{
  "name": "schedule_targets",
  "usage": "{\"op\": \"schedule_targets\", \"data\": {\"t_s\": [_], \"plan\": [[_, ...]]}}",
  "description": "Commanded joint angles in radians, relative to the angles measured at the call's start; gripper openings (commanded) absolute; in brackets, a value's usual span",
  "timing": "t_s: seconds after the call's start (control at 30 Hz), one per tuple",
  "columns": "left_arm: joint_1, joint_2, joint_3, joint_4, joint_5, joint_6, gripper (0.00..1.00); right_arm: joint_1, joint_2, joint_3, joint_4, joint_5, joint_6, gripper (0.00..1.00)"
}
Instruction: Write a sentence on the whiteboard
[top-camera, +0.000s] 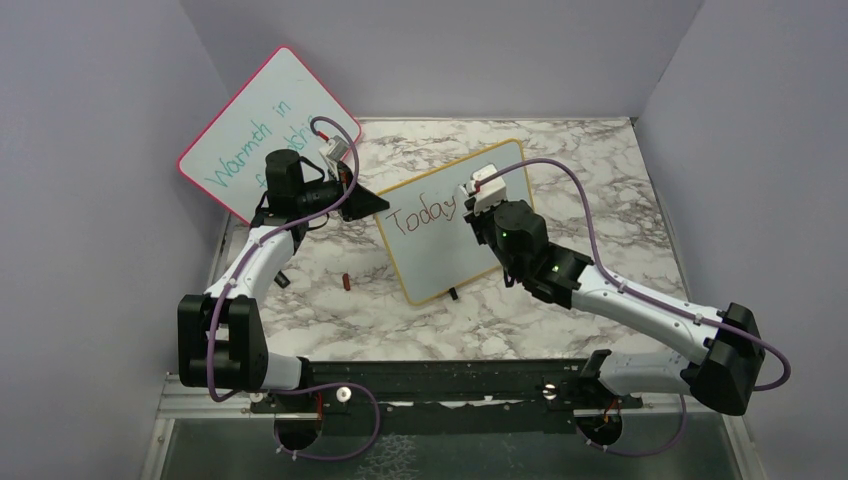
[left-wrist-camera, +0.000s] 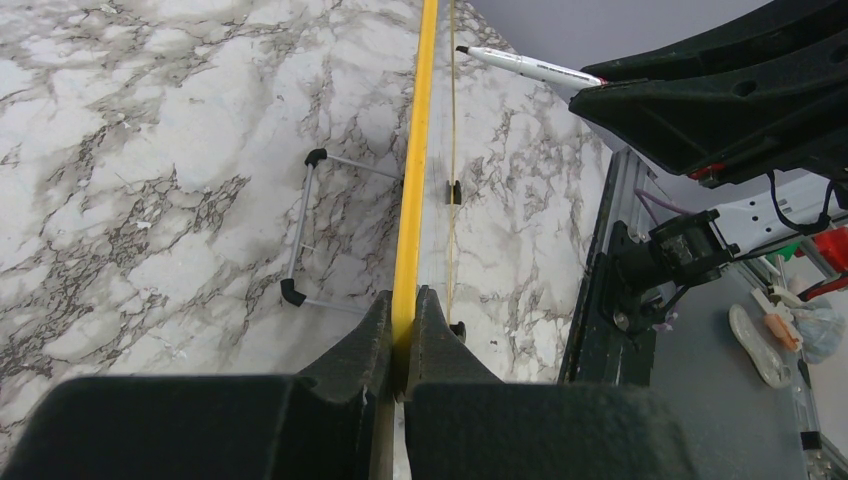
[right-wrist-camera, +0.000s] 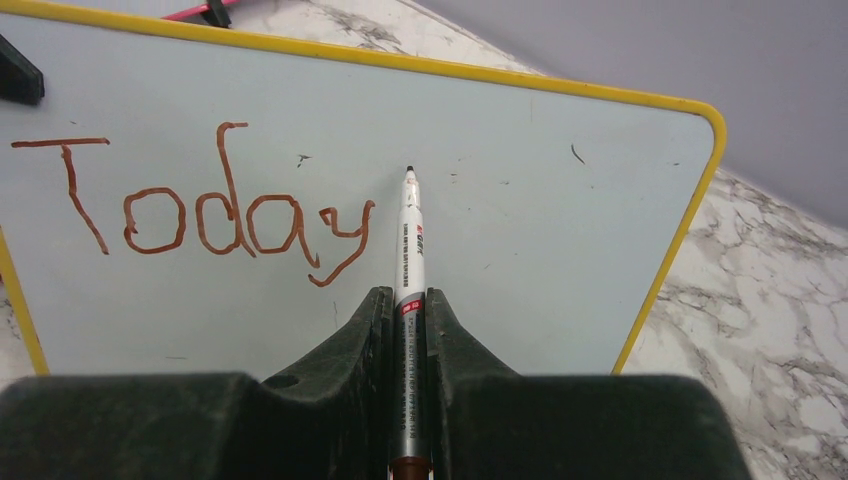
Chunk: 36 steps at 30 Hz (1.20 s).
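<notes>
Matte black plastic fills the bottom of the right wrist view: the right jaws, wedge-shaped, are closed tight on a marker (right-wrist-camera: 409, 260), with only the barrel's width between them. That marker is a slim white cylinder with small print, a red band and a dark pointed tip. The tip sits just right of the last letter, very near the board's face, though contact cannot be told. The whiteboard (right-wrist-camera: 540, 230) is a smooth, pale, glossy rectangle with a thin yellow frame and rounded corners. On it the sentence (right-wrist-camera: 200, 215) reads only "Today", in thin, slightly wobbly red-brown strokes along the upper left.

The left jaws, equally black and blunt, are pinched on the yellow frame's edge, with just the frame's thickness between them. From above, the whiteboard stands tilted near the middle of the grey-veined white marble tabletop (top-camera: 600, 190), between the left arm (top-camera: 250, 265) and the right arm (top-camera: 640, 305). A pink-framed board (top-camera: 265, 110) with teal writing stands at the back left. A small red-brown piece (top-camera: 345, 282) lies on the tabletop just left of the whiteboard.
</notes>
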Motion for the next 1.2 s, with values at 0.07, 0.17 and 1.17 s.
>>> {"op": "schedule_targets", "data": {"t_s": [0.07, 0.17, 1.17], "plan": [[-0.005, 0.023, -0.009, -0.065, -0.037, 0.091, 0.00, -0.008, 0.002, 0.033, 0.029, -0.005, -0.008, 0.00], [-0.005, 0.023, -0.009, -0.065, -0.036, 0.091, 0.00, -0.009, 0.000, 0.029, 0.024, -0.002, -0.005, 0.01], [-0.006, 0.025, -0.006, -0.076, -0.042, 0.097, 0.00, -0.028, -0.043, -0.018, -0.008, 0.027, 0.005, 0.00]]}}
